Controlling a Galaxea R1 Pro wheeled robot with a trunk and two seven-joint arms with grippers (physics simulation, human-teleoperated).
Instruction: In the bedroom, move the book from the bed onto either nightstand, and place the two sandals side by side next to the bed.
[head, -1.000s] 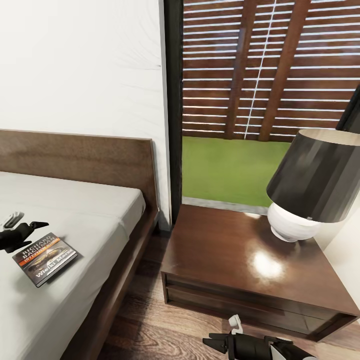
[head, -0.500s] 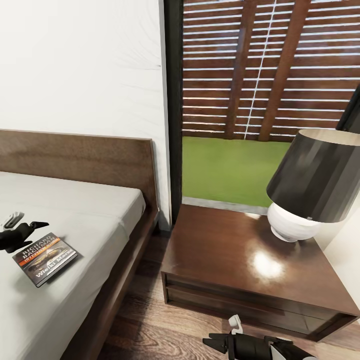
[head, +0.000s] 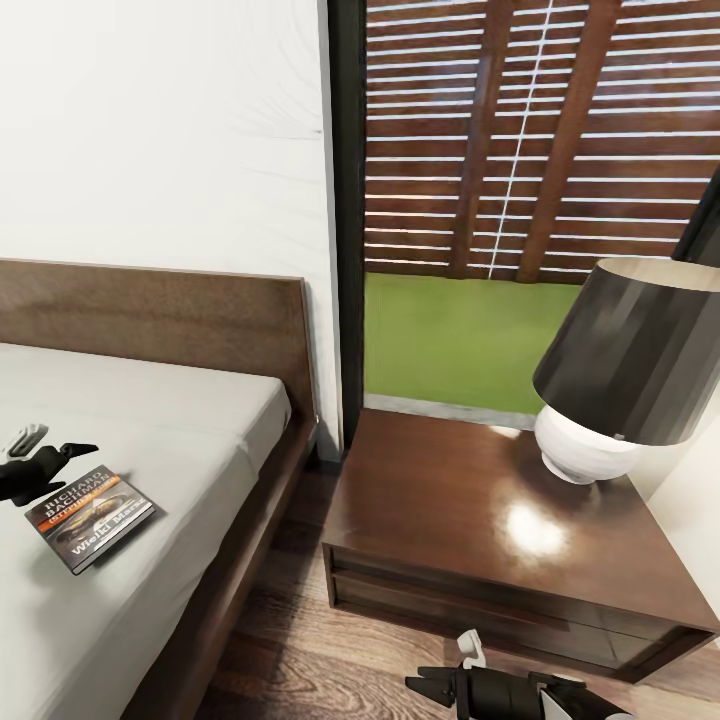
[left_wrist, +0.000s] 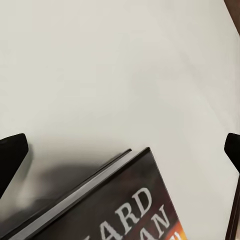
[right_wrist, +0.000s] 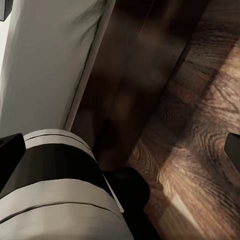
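Book (head: 90, 520): flat on bed (head: 150, 420) mattress near its edge, cover up. Left gripper (left_wrist: 125, 150): 2 fingers (left_wrist: 11, 155) spread wide, hovering over book's corner, holding nothing. Right gripper (head: 425, 686): low over floor (head: 300, 660) before nightstand (head: 480, 520), fingers apart, empty

Bed (head: 215, 400) — grey mattress carrying the book (head: 90, 520) near its side edge; beside the bed, nightstand (head: 450, 510) bearing a lamp (head: 620, 370).

Dark paperback book (head: 90, 520) lies flat on bed (head: 170, 430).
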